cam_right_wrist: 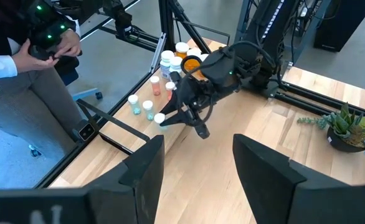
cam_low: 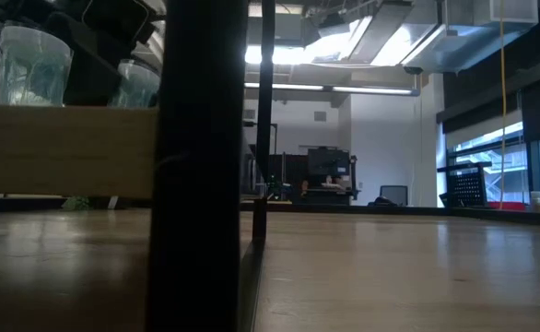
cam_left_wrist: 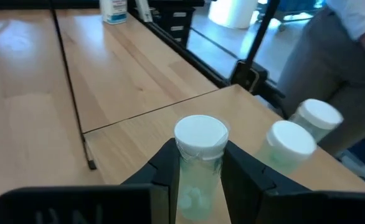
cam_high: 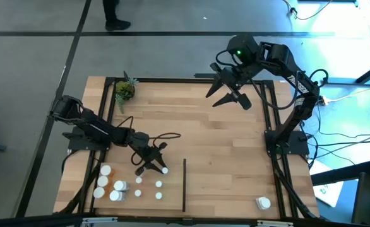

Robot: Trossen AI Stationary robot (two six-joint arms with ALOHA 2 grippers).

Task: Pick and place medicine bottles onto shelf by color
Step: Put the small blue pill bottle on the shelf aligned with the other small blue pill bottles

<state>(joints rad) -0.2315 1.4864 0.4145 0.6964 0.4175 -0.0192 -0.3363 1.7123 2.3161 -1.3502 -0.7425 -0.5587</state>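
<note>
Now a small clear bottle (cam_left_wrist: 198,163) with a round white cap sits between the two dark fingers of the left gripper (cam_high: 156,165), which are closed narrowly on its sides. So the step in hand seems to be the placing. Just beside the gripper stand more white-capped bottles (cam_high: 115,186), some orange. Beyond it runs the thin black divider strip (cam_high: 184,184) on the smooth light-wood shelf (cam_high: 204,132). The next move probably calls for a set-down and a release. The right gripper (cam_high: 229,96) waits far off, with fingers apart and empty.
</note>
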